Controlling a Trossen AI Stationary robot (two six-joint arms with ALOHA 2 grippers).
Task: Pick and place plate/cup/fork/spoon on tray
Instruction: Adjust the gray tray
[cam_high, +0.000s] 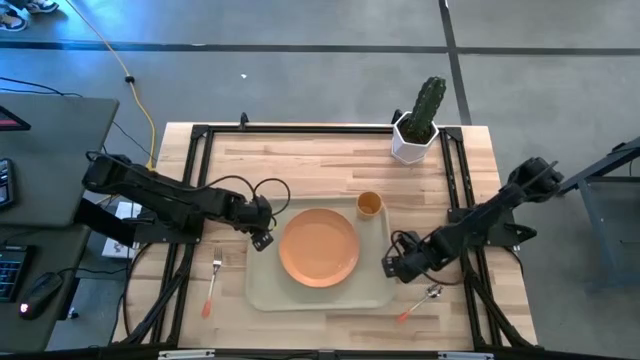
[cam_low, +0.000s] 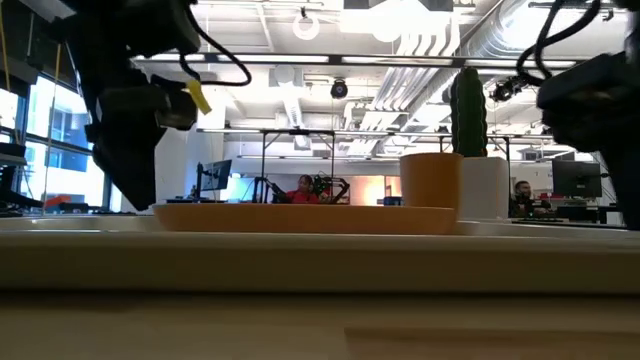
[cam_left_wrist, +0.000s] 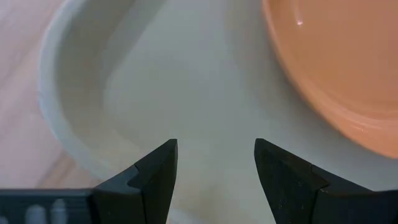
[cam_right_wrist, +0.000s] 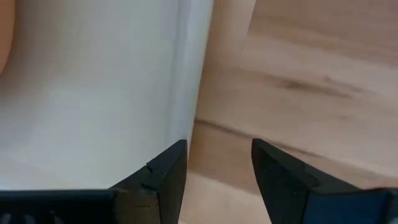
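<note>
Left fingers (cam_left_wrist: 216, 180) stand apart, empty, over the tray (cam_high: 262, 290) rim at the plate's (cam_high: 318, 246) nine o'clock. Right fingers (cam_right_wrist: 219, 177) gape, empty, at the tray's three o'clock edge. Cup (cam_high: 369, 204) sits at the plate's one o'clock; fork (cam_high: 213, 283) and spoon (cam_high: 421, 300) lie on the surface (cam_high: 330, 165).

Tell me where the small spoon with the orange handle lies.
In the high view the small orange-handled spoon lies on the wooden table, off the beige plastic tray's right edge, just in front of the right gripper.
</note>
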